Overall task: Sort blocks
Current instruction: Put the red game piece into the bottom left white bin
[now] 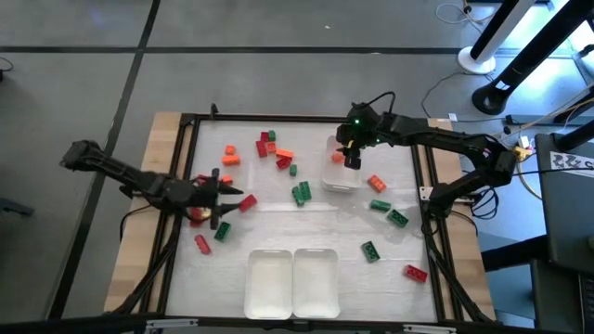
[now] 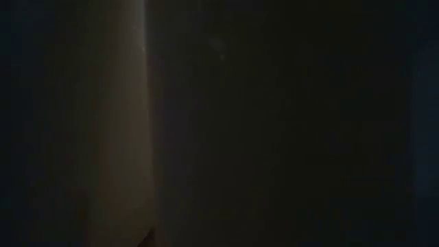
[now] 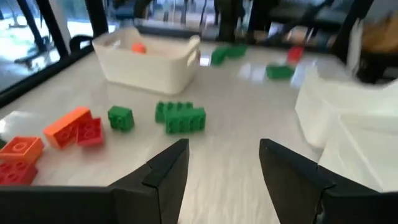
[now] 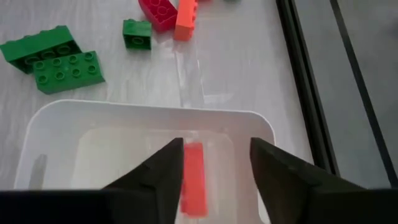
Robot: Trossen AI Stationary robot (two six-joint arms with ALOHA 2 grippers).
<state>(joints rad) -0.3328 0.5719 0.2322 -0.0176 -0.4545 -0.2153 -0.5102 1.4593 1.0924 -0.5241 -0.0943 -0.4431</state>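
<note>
Both tools open: right (image 1: 353, 158) extended mid-table, left (image 1: 223, 198) low.

Three white trays (image 1: 290, 288) on pale table (image 1: 278, 223).

1. High view: overhead, straight down, far enough to take in the whole table (image 1: 176, 130), both arms and some floor around it.
2. Low view: almost fully dark, nothing readable; no overlap can be checked.
3. Left wrist view: low over the table, shallow angle, looking across toward the white bin (image 3: 149, 62) and the two white trays (image 3: 348, 124); green bricks (image 3: 180, 116) in the near ground.
4. Right wrist view: close, steeply down into the same white bin, orange brick (image 4: 194, 180) inside.
5. Shared: bin and green bricks show in high and both wrist views.
</note>
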